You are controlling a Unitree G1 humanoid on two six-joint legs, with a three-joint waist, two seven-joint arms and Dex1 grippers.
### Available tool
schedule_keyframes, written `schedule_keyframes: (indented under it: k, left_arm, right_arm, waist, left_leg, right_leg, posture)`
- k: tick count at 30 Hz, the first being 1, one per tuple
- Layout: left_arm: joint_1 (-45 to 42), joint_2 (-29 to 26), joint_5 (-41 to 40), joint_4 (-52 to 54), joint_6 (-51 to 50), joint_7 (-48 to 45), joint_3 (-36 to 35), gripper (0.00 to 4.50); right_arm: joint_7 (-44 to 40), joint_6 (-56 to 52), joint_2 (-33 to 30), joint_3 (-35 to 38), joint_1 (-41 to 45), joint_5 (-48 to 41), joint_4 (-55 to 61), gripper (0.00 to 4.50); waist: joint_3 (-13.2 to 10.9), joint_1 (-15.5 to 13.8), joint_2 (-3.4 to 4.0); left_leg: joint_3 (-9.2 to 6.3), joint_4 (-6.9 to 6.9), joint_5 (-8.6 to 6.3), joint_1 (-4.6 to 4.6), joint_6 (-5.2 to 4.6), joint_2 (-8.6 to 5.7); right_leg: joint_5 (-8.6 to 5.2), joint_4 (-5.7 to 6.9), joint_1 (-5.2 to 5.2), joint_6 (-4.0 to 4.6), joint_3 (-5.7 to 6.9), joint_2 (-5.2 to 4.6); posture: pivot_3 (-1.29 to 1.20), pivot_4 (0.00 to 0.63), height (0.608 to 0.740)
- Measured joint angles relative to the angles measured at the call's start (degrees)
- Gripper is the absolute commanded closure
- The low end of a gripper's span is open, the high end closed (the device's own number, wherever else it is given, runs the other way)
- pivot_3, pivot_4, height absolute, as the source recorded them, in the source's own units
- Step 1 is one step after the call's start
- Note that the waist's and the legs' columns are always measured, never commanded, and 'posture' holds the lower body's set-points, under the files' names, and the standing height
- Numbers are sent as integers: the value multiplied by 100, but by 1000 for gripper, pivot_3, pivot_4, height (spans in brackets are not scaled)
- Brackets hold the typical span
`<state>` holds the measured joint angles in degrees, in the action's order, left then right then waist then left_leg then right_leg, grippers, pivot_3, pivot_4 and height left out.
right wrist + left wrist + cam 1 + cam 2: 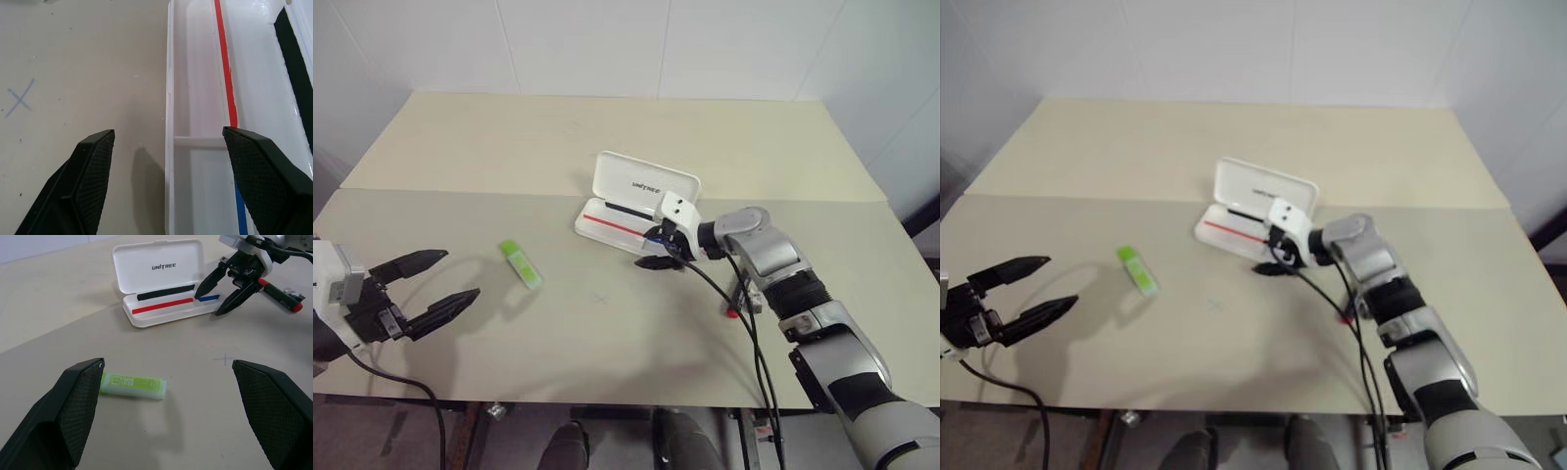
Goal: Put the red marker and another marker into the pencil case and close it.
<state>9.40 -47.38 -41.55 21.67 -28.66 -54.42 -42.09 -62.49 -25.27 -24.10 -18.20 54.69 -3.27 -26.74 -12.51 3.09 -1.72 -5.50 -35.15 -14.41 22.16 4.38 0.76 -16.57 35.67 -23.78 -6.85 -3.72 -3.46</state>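
Note:
The white pencil case point(644, 183) lies open at mid-table, its lid with "UNITREE" lettering standing up behind the tray. My right gripper point(652, 250) is open and empty. It straddles the front wall of the tray point(195, 98) at its right end, one finger over the tray and one over the table. The red marker point(278, 293), with a black barrel and red ends, lies on the table to the right of the case, partly behind my right arm. The light-green highlighter point(521, 264) lies to the left of the case. My left gripper point(460, 275) is open and empty, left of the highlighter and above the table.
A small grey clip-like piece point(292, 293) lies beside the red marker. A faint blue X point(225, 358) is drawn on the beige table point(607, 127) in front of the case. Black cables trail from my right wrist across the table's front right.

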Motion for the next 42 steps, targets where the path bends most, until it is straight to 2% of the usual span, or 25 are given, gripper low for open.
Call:
schedule_keyframes:
  k: [10, 14, 22, 23, 28, 36, 42]
  left_arm:
    - [-135, -10, 1, -11, -1, -7, 53, 39]
    - [-208, -26, 1, -19, -1, -17, 77, 0]
    - [-215, -26, 2, -20, -1, -15, 163, 0]
    - [-216, -26, 3, -20, -1, -14, 169, 0]
    - [-231, -24, 1, -15, 0, -10, 209, 0]
    - [-240, 3, -2, -4, 3, -21, 331, 0]
    - [-353, 9, -2, -30, 10, -37, 552, 0]
  right_arm:
    - [-130, -123, -206, 11, -232, 12, 199, 0]
    - [-28, -231, -76, 5, -239, 70, 190, 963]
    - [3, -228, 0, 0, -235, 161, 190, 3828]
    - [-14, -85, 0, 38, -236, 148, 193, 3939]
    - [-306, 427, -117, 126, -402, -1, 492, 3938]
    - [-950, 497, -704, 112, -1297, -396, 2411, 3938]
    - [-1168, 669, -1301, -410, -1790, -37, 3330, 3938]
  waist:
    - [0, 27, 0]
    - [0, 29, 0]
    - [0, 16, 0]
    - [0, 17, 0]
    - [0, 23, 0]
    - [0, 0, 0]
    - [1, 0, -3]
  left_leg:
    - [0, 0, 0, -1, 0, 3]
    - [1, 0, 0, -1, 0, 3]
    - [0, 1, 0, 0, 1, 2]
    - [0, 1, 0, 0, 0, 3]
    - [-1, 1, 0, 0, 0, 5]
    - [0, 0, -2, 1, 3, 4]
    - [0, -5, -2, -3, 3, 4]
  right_leg:
    - [0, 3, -1, 0, 0, 5]
    - [0, 3, -1, 0, 0, 4]
    - [0, 0, -1, 0, 0, 3]
    - [0, 0, -1, 0, 0, 4]
    - [0, 3, -2, 0, 0, 6]
    - [-1, -1, 0, -1, 0, 3]
    - [-1, 0, 4, 0, 0, 5]
  posture:
    - [0, 150, 740]
    - [0, 150, 740]
    - [0, 150, 740]
    - [0, 150, 740]
    - [0, 150, 740]
    - [0, 150, 740]
    - [0, 150, 740]
